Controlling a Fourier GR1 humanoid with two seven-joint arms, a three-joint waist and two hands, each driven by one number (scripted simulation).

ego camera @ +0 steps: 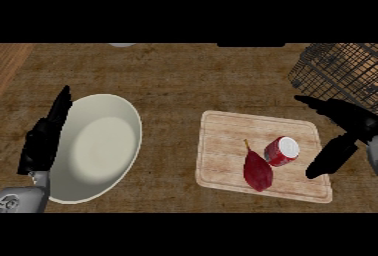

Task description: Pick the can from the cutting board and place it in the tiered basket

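Note:
A red can (281, 151) with a white top stands upright on the light wooden cutting board (229, 140), near the board's right side. The black wire tiered basket (336, 72) stands at the upper right. My right hand (347, 132) hovers over the board's right edge, just right of the can, open with thumb and fingers spread and apart from the can. At the left edge my left hand (46, 135) rests open, fingers pointing up, beside the bowl.
A dark red pear-shaped fruit (257, 170) lies on the board, touching the can's lower left. A large cream bowl (96, 145) sits on the wooden counter at the left.

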